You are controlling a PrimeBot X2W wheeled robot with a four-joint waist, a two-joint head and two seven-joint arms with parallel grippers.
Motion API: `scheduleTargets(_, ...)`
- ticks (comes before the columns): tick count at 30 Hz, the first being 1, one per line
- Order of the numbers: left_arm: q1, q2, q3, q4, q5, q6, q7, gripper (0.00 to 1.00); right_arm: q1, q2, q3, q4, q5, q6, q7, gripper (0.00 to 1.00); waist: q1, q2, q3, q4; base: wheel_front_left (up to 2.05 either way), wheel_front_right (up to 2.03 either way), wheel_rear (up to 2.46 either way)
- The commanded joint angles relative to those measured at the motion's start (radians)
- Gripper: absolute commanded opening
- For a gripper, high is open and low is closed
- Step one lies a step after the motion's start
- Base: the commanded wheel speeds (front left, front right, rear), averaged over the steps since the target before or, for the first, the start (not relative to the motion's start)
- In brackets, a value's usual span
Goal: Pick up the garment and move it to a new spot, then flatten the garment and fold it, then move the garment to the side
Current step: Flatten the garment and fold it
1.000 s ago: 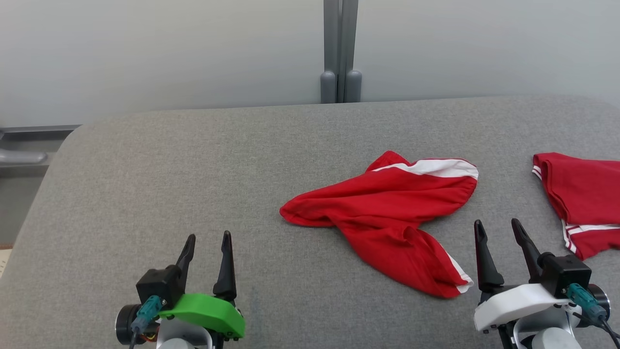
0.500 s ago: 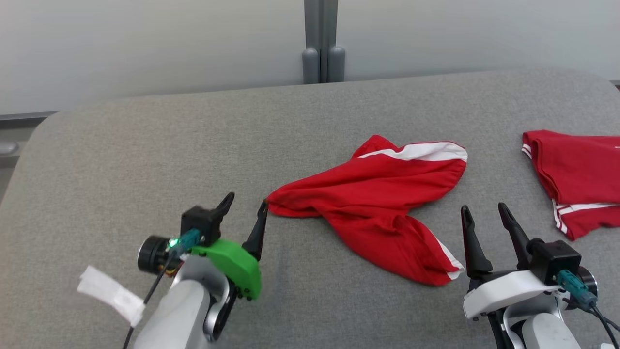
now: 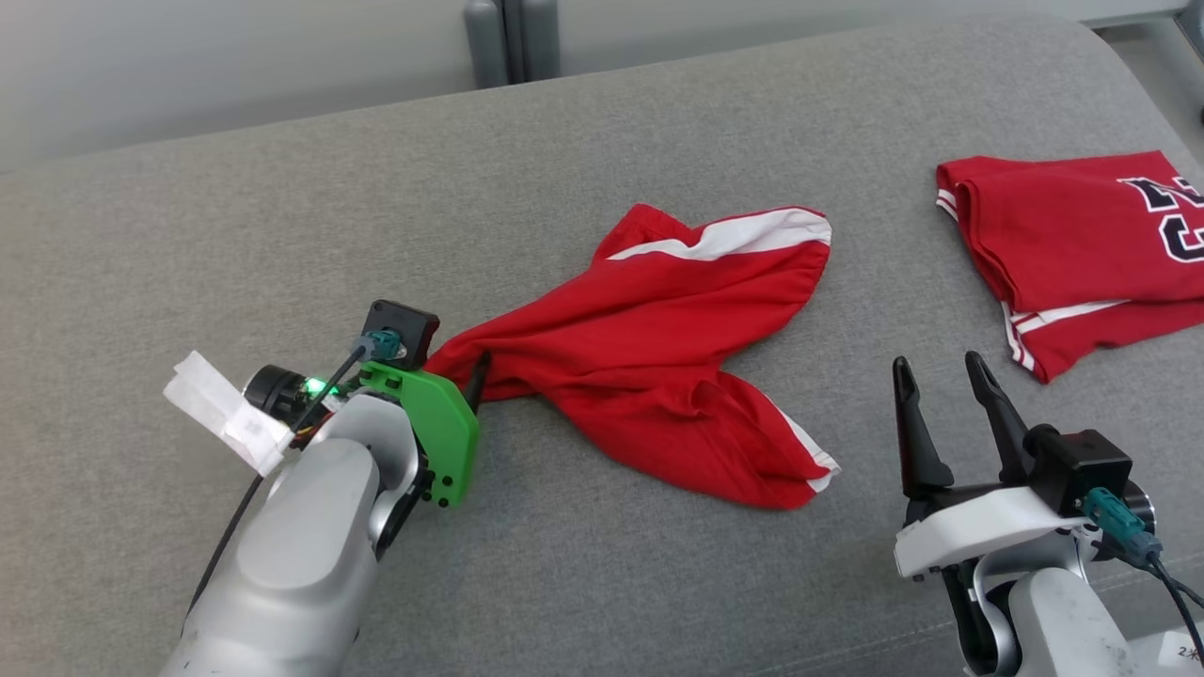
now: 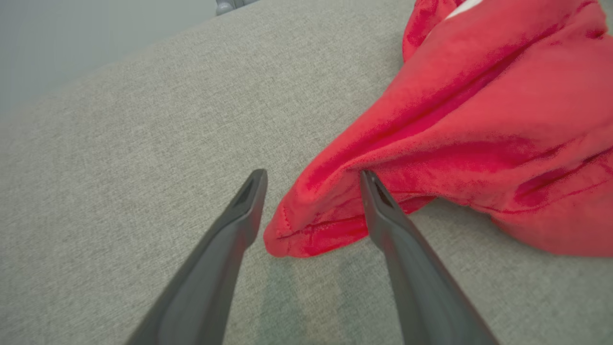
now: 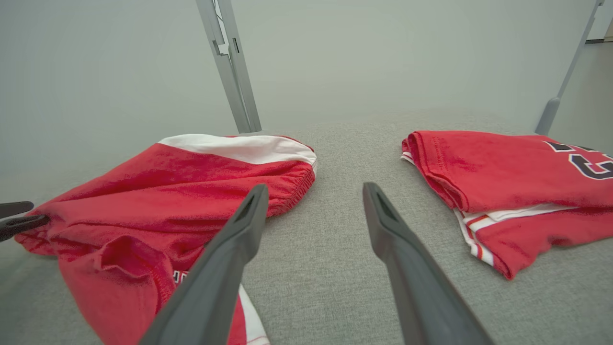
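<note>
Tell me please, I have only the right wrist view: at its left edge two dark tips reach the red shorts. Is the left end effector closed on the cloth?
Observer: No. In the left wrist view the left end effector is open, its jaws astride a corner of the red shorts.
Operator: Does a finger touch the cloth?
Observer: One fingertip seems to rest against the fold; the other is over bare grey cushion.
Operator: Where does the near leg end?
Observer: In the head view it ends short of the right end effector, with bare cushion between.
</note>
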Motion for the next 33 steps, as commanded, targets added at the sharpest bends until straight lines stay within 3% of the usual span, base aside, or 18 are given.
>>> scheduleTargets(1, -0.023, 0.007, -0.001, 0.017, -0.005, -0.002, 0.0, 1.0, -0.015, -0.002, -0.006, 0.003, 0.003, -0.001, -0.009, 1.0, 0.0, 0.0, 0.04, -0.042, 0.0, 0.0, 0.0)
scheduleTargets(4, -0.039, 0.006, -0.01, 0.057, -0.019, -0.008, 0.015, 0.98, -0.018, -0.002, -0.01, 0.011, 0.003, -0.001, -0.011, 1.0, 0.0, 0.0, 0.041, -0.046, 0.0, 0.0, 0.0)
scheduleTargets(5, -0.04, 0.003, -0.014, 0.068, -0.027, -0.009, 0.022, 0.49, -0.018, -0.002, -0.011, 0.014, 0.003, -0.001, -0.013, 1.0, 0.0, 0.0, 0.04, -0.046, 0.0, 0.0, 0.0)
scheduleTargets(6, -0.041, 0.001, -0.019, 0.075, -0.032, -0.011, 0.025, 0.32, -0.018, -0.002, -0.011, 0.017, 0.003, -0.001, -0.014, 1.0, 0.0, 0.0, 0.038, -0.046, 0.0, 0.0, 0.0)
scheduleTargets(7, -0.042, 0.002, -0.022, 0.075, -0.037, -0.013, 0.015, 0.0, -0.018, -0.002, -0.011, 0.019, 0.003, -0.001, -0.015, 1.0, 0.0, 0.0, 0.036, -0.045, 0.0, 0.0, 0.0)
scheduleTargets(20, -0.039, -0.008, -0.082, -0.032, 0.034, 0.011, -0.312, 0.0, 0.024, -0.002, -0.037, 0.019, -0.015, -0.001, -0.016, 1.0, 0.0, 0.0, -0.044, 0.006, 0.0, 0.0, 0.0)
scheduleTargets(26, 0.105, 0.014, -0.197, -0.182, 0.087, -0.004, -0.349, 0.0, 0.064, -0.002, -0.077, 0.019, -0.029, -0.001, -0.016, 1.0, 0.0, 0.0, -0.08, 0.048, 0.0, 0.0, 0.0)
scheduleTargets(33, 0.278, 0.033, -0.316, -0.286, 0.09, -0.009, -0.313, 0.0, 0.08, -0.002, -0.107, 0.027, -0.045, -0.001, -0.016, 1.0, 0.0, 0.0, -0.092, 0.088, 0.0, 0.0, 0.0)
